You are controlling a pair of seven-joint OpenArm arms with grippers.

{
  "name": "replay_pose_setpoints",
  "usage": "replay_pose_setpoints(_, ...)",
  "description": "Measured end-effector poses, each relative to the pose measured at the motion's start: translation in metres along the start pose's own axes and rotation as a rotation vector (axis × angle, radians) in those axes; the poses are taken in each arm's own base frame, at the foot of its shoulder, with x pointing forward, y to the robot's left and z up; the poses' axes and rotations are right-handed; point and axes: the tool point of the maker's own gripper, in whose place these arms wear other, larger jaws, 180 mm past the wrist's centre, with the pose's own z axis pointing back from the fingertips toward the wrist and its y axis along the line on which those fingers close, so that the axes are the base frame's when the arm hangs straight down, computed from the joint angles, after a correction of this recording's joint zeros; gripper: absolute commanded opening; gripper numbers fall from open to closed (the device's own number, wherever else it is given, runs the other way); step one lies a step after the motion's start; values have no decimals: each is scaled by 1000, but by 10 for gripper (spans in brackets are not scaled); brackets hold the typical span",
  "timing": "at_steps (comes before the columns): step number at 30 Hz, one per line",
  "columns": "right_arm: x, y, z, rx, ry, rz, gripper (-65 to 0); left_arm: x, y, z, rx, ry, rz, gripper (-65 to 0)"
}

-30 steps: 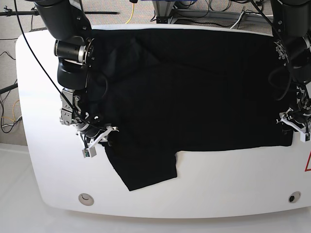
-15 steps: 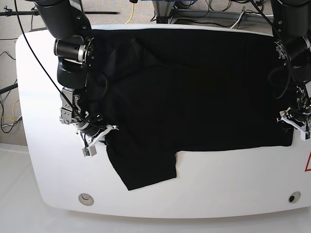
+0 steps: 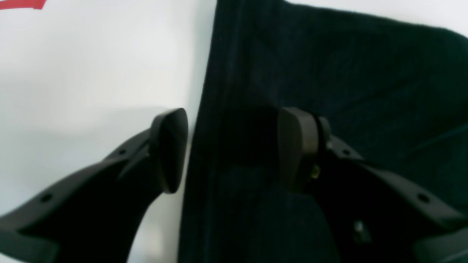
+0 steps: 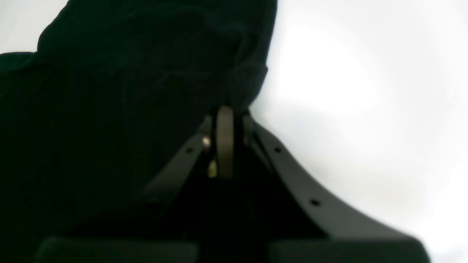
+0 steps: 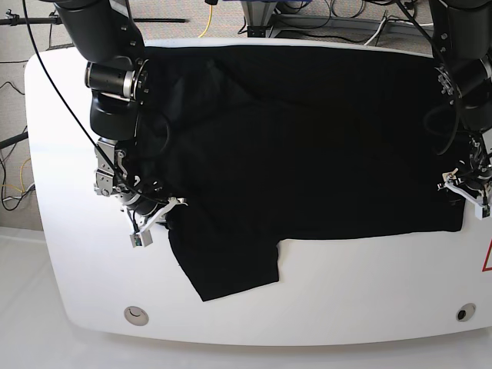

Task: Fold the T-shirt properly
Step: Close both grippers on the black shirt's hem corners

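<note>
while the t-shirt (image 5: 307,146) lies spread on the tabletop (image 5: 369,300) | no fold made | right pincer (image 4: 225,109) clenched on its edge | left pincer (image 3: 232,146) released, straddling hem

Lab-type robot workspace: my arms hang over a rounded white worktop (image 5: 69,254), loose cables (image 5: 11,181) trail on the grey floor (image 5: 192,19) behind, metal stand feet (image 5: 265,23) at the far edge.

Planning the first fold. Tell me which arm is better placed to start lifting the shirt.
Right. The right pincer is shut on the T-shirt edge, so it could probably lift now. The left pincer is open, straddling the cloth edge over the table, and must close first.
</note>
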Motion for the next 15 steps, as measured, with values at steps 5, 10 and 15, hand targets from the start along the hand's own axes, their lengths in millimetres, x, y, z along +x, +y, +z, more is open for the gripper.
replay_pose_setpoints(5,0,0,0,0,0,0,-650,2,-5,-1,-7,-6,2,-294)
replay_pose_setpoints(10,0,0,0,0,0,1,-649,3,-4,-1,-5,-9,0,-296)
replay_pose_setpoints(15,1,0,0,0,0,1,-649,5,-2,-1,-3,-12,1,-318)
